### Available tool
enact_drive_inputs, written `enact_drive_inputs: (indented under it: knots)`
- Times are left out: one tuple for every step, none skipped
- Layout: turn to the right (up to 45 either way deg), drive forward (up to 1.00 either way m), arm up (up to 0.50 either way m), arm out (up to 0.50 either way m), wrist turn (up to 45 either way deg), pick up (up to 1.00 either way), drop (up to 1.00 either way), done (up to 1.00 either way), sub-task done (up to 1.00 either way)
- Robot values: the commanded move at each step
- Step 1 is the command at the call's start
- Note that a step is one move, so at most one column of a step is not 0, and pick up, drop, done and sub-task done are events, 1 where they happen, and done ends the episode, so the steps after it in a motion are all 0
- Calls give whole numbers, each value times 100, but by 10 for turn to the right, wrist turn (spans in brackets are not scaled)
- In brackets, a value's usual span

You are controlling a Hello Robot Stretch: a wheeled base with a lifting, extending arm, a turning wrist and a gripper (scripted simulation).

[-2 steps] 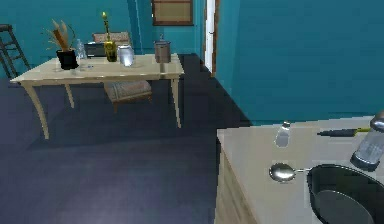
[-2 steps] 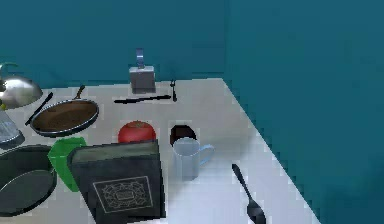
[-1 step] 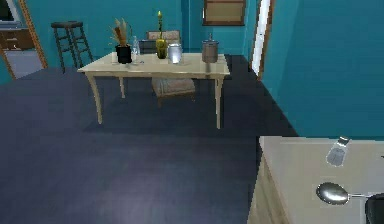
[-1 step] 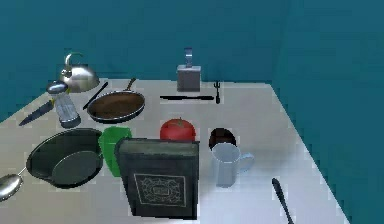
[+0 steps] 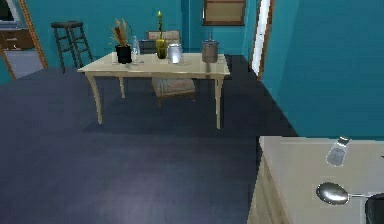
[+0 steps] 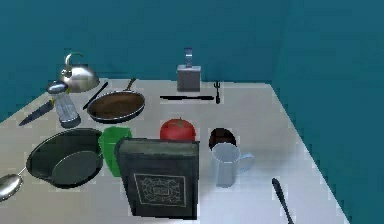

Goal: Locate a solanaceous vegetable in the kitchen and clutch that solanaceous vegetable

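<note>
A red, round tomato (image 6: 178, 129) lies on the pale countertop (image 6: 270, 130) in the arm side view, near the middle. A dark book (image 6: 160, 180) stands upright just in front of it. A green object (image 6: 115, 145) stands to the tomato's left and a small dark round thing (image 6: 222, 137) to its right.
Also on the counter are a white mug (image 6: 230, 165), two dark pans (image 6: 117, 104) (image 6: 65, 158), a kettle (image 6: 77, 73), a shaker (image 6: 66, 110), knives and a fork. In the forward view a wooden table (image 5: 155, 68) with vases stands across open dark floor, with a stool (image 5: 70, 42) at the back left.
</note>
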Motion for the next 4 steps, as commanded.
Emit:
enact_drive_inputs:
  knots:
    - [0,0,38,0,0,0,0,0,0]
    - [0,0,0,18,0,0,0,0,0]
    - [0,0,0,0,450,0,0,0,0]
    - [0,0,0,0,450,0,0,0,0]
